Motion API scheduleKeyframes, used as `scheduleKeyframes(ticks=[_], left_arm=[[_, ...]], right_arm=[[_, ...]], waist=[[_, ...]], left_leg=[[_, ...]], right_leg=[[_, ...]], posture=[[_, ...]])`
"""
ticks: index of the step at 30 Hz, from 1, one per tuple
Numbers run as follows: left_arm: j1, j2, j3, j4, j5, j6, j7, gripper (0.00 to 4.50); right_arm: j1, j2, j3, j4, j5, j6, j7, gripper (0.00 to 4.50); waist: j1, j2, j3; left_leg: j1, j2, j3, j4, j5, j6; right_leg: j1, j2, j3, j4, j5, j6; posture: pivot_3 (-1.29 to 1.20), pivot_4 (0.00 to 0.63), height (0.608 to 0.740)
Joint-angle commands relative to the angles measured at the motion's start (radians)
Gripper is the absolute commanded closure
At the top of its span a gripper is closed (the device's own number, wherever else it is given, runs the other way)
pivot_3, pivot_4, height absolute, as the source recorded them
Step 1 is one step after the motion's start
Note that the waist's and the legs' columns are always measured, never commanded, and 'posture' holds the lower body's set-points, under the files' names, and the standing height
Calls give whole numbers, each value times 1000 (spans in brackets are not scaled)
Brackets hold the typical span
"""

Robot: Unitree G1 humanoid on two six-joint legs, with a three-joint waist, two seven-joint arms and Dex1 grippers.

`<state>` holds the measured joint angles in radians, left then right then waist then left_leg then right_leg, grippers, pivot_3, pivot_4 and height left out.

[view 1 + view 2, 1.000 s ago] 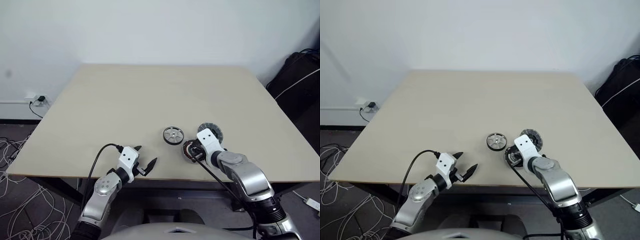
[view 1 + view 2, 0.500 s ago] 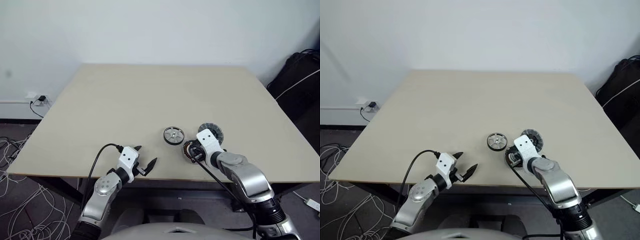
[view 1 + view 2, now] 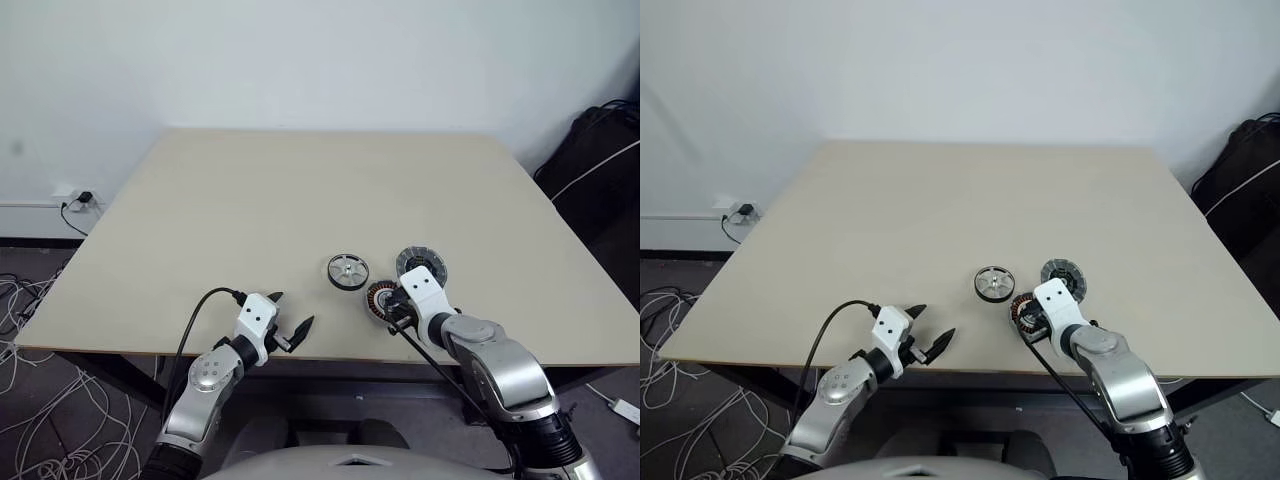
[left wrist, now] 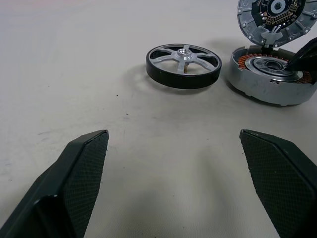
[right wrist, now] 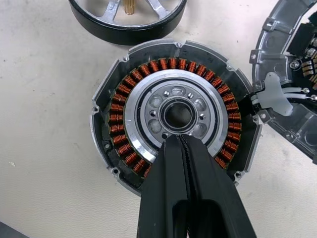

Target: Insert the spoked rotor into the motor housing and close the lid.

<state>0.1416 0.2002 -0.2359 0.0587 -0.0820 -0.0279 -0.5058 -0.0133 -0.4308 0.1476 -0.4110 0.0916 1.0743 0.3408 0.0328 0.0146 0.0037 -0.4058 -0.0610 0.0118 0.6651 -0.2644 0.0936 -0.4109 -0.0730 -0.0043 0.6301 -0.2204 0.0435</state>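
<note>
Rotor first: the spoked rotor (image 4: 184, 64) lies flat on the table (image 3: 250, 210), near the front edge, with its hub on top and small shaft pointing down. Just beside it, on the robot's right, sits the motor housing (image 5: 176, 116), open, with its ring of copper windings around a silvery centre. The lid (image 4: 272, 17) is next to the housing on the far side; it seems joined to it by a small clip and wires, and whether it leans or lies flat I cannot tell well.

The right gripper (image 5: 181, 144) is fully closed, holds nothing, and its tip is over the silvery centre of the housing. The left gripper (image 4: 173, 148) is wide open and empty, low over the table, facing the rotor but well apart from it.

I judge the rotor to be stiff metal, rather heavy for its size and smooth, so it may slip. The best hold is probably across the dark rim, or one finger through a gap between spokes. The windings look delicate, so the rotor should go down straight.
</note>
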Motion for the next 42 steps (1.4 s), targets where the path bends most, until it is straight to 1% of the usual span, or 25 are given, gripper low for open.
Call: scheduleKeyframes(ticks=[1,12,19,26,33,42], left_arm=[[-16,-3,0,-27,-7,-16,-11,0],[-15,-5,4,-35,-7,-10,-13,0],[-8,-4,8,-27,-6,-22,-12,0],[-2,-4,7,-49,-6,-8,-7,0],[-8,-2,4,-68,-8,12,-10,0],[-9,2,3,-78,-9,26,-18,0]], right_arm=[[-14,18,-32,-37,11,-23,-13,4467],[-67,57,-20,53,-5,-90,-42,4467],[-69,47,-24,114,-14,-116,-40,4467],[-14,18,-50,96,-6,-115,-33,4467],[19,27,-55,58,-2,-110,-40,4467],[-21,56,-65,33,-10,-130,-68,4467]], waist=[[0,0,0],[-1,0,0],[-2,0,0],[3,0,-2],[5,0,-5],[4,1,-7]], left_leg=[[0,0,0,0,0,0],[0,0,0,0,0,0],[0,0,0,0,0,0],[1,0,0,0,0,0],[1,0,0,1,0,0],[2,0,0,0,0,0]], right_leg=[[0,0,0,0,0,0],[0,0,0,1,0,0],[0,0,0,1,0,0],[1,0,0,1,0,0],[1,0,0,1,0,0],[1,0,0,1,0,0]], posture=[[0,0,740],[0,0,740],[0,0,740],[0,0,740],[0,0,740],[0,0,740]])
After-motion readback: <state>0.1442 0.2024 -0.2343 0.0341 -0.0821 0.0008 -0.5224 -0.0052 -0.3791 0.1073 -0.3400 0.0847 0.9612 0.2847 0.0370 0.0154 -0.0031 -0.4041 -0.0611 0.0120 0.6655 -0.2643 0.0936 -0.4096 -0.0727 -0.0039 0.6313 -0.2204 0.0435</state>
